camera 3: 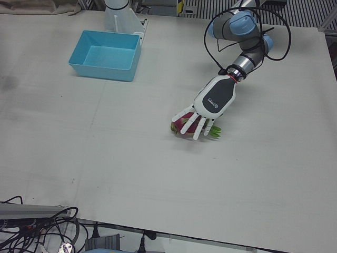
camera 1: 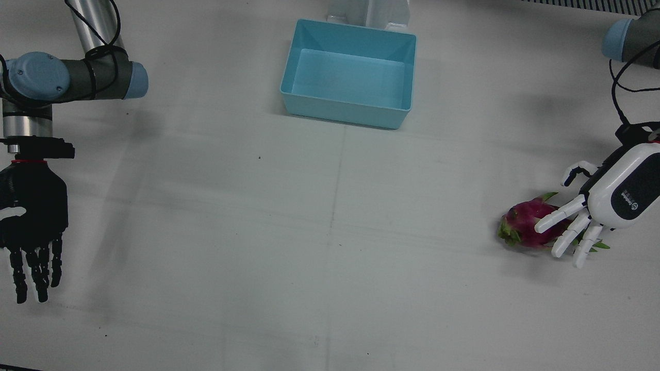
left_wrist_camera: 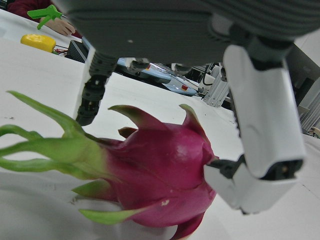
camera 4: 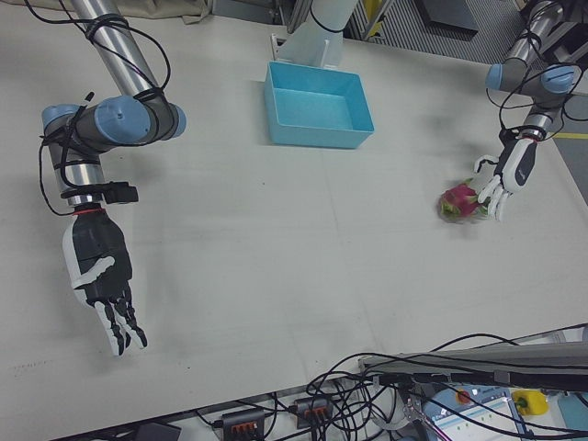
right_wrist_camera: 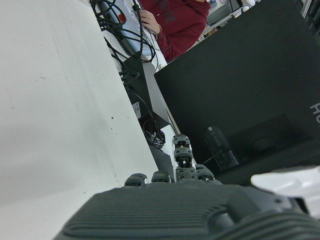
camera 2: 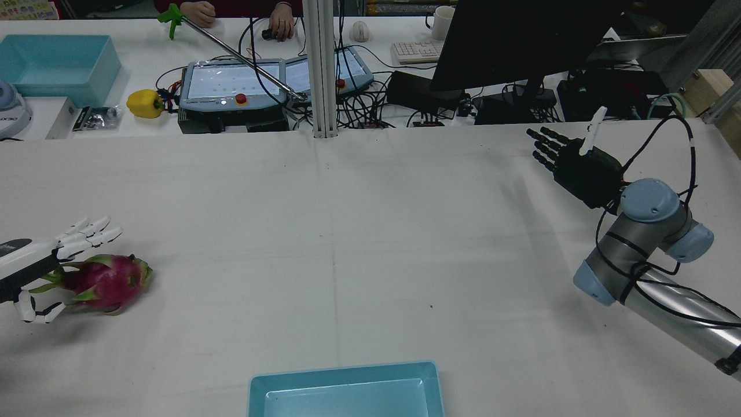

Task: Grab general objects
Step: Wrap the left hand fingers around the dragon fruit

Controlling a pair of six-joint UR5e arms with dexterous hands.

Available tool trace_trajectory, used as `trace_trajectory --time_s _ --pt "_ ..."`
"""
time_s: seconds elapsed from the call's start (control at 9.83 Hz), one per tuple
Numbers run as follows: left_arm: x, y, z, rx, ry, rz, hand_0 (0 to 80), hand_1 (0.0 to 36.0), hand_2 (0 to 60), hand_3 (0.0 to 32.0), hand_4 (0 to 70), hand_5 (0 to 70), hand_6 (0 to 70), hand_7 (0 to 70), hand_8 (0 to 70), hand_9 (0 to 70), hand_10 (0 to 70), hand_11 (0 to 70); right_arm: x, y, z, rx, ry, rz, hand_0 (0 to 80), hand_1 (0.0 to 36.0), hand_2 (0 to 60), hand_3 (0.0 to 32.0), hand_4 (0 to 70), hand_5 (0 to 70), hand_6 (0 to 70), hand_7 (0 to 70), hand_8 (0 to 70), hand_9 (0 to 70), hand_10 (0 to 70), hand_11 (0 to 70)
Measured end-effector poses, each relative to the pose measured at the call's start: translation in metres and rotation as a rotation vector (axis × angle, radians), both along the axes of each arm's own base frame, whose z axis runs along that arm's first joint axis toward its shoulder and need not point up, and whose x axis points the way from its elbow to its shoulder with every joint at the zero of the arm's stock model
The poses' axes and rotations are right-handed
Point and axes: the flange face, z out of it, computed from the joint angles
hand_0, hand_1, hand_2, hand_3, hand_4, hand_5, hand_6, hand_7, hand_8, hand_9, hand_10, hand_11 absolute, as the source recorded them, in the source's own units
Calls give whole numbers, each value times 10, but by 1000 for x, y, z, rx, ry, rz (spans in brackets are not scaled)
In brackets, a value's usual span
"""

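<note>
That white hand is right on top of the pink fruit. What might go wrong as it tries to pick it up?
1. The dragon fruit is rounded and lies on its side on the bare table; the left hand has its fingers spread over it, not yet closed, so it might roll away.
2. The thin green leaf tips stick out under the palm and may get bent or crushed.
3. The blue bin lies far off, so a loose hold could drop the fruit.

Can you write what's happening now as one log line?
left hand: open around dragon fruit | right hand: open, idle | bin: empty
</note>
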Motion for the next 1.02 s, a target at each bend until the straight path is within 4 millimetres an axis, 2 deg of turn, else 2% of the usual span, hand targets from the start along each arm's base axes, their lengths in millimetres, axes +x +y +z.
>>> trace_trajectory --time_s 0.2,0.41,0.51,0.61,0.81,1.02 --pt "12 -4 4 -6 -5 1 478 360 600 320 0 0 0 0 0 0 0 8 0 0 0 0 0 0 0 0 0 0 0 0 0 0 0 0 0 0" --pt "15 -6 4 -8 -5 -16 459 360 600 320 0 0 0 0 0 0 0 9 0 0 0 0 0 0 0 0 0 0 0 0 0 0 0 0 0 0" --pt "21 -5 3 -13 -8 -13 418 358 600 320 0 0 0 0 0 0 0 7 0 0 0 0 0 0 0 0 0 0 0 0 0 0 0 0 0 0" --pt "36 -5 -3 -18 -21 3 414 357 600 320 0 0 0 0 0 0 0 8 0 0 0 0 0 0 0 0 0 0 0 0 0 0 0 0 0 0" --pt "61 -9 -18 -7 -65 16 431 360 600 320 0 0 0 0 0 0 0 10 0 0 0 0 0 0 0 0 0 0 0 0 0 0 0 0 0 0" --pt "64 -12 -24 -5 -84 -9 476 360 600 320 0 0 0 0 0 0 21 61 0 0 0 0 0 0 0 0 0 0 0 0 0 0 0 0 0 0"
